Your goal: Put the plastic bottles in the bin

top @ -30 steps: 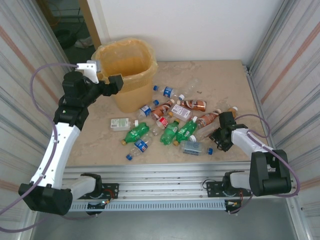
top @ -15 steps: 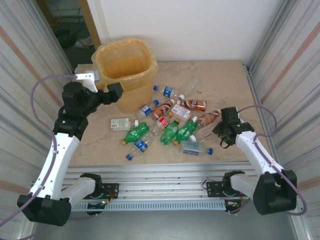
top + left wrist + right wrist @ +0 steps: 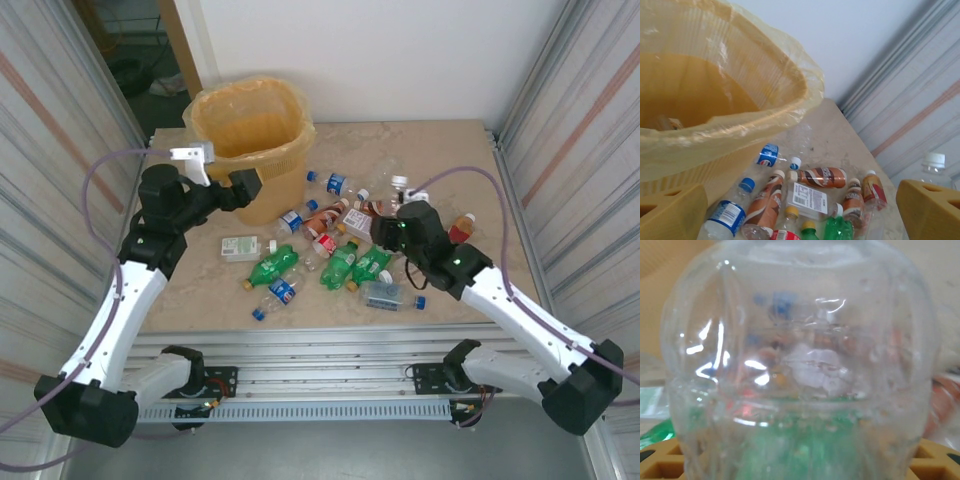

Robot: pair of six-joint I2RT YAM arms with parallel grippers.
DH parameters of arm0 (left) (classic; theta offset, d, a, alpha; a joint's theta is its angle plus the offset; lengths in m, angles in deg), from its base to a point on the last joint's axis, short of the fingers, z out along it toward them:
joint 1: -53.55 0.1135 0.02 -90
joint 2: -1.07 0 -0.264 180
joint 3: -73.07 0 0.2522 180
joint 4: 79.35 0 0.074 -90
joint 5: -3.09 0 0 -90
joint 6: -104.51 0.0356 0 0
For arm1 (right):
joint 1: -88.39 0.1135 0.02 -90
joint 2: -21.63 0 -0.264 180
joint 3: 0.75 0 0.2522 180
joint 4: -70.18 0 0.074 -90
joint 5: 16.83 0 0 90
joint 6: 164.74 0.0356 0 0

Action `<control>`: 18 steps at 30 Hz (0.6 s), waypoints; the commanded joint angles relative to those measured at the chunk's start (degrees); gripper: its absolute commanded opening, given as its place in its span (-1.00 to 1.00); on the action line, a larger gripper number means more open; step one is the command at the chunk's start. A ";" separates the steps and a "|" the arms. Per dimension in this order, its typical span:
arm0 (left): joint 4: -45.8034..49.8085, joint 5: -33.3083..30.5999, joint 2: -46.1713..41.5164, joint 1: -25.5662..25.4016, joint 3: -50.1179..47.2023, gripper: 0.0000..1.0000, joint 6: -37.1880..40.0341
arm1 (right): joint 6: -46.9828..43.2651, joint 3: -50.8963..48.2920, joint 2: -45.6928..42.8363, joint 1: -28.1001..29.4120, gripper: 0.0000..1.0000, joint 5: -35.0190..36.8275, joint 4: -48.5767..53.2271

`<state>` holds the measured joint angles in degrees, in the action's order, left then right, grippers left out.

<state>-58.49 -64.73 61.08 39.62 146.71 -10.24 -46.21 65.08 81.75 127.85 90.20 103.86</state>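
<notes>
The tall yellow-orange latticed plastic bin (image 3: pixel 265 185) is standing at the far left of the pale stone-patterned surface (image 3: pixel 450 160). The small plastic bottles (image 3: pixel 340 265) are lying in a loose heap to the right of the bin and in front of it. The left end effector (image 3: pixel 228 175) is hanging just beside the bin's near wall. The right end effector (image 3: pixel 400 220) is hovering over the heap's right part, and a clear white-capped plastic bottle (image 3: pixel 800 365) is sitting between its fingers.
</notes>
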 commanded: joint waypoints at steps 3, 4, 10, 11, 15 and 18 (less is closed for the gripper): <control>-2.04 4.65 2.36 -2.98 3.24 0.94 0.27 | -14.02 3.54 4.67 6.38 -0.19 -3.57 -15.69; -2.39 5.61 2.87 -3.65 3.65 0.94 0.32 | -14.90 4.07 5.59 7.06 -0.19 -4.85 -16.85; -9.36 15.63 6.17 -5.98 4.21 0.94 -2.73 | -17.45 6.39 8.84 9.14 -0.18 -14.07 -22.36; -10.73 16.70 6.78 -6.31 4.20 0.94 -3.61 | -18.03 6.63 9.27 9.58 -0.18 -15.31 -23.00; -12.78 18.66 8.71 -8.36 5.39 0.91 -4.57 | -20.29 7.89 10.56 11.29 -0.18 -17.26 -24.39; -12.72 19.38 9.70 -10.14 6.77 0.89 -3.74 | -20.88 8.96 11.71 11.61 -0.18 -18.62 -24.49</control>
<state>-68.04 -48.89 70.47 30.75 150.57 -13.65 -63.85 71.60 92.57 139.08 74.95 82.38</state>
